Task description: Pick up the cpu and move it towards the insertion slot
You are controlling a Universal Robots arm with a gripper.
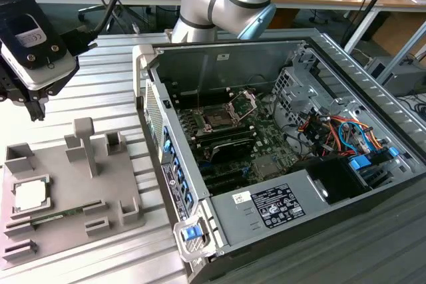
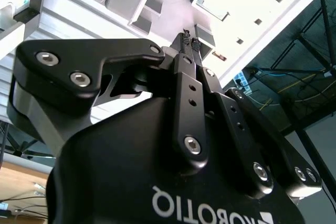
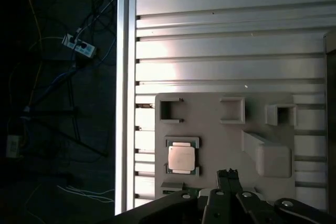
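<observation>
The cpu is a small silvery square lying flat in a holder on the grey fixture plate, at the exterior view's left; the first wrist view has the cpu too. My gripper hangs above the plate's far end, clear of the chip, shut with nothing in it. Its fingertips meet in both wrist views. The insertion slot is a silver-framed socket with its bracket raised, on the motherboard inside the open computer case.
The open computer case stands to the exterior view's right of the plate, its wall between them. Grey posts and holders rise from the plate, and a thin green memory stick lies near the chip. The ribbed table's edge runs beside the plate.
</observation>
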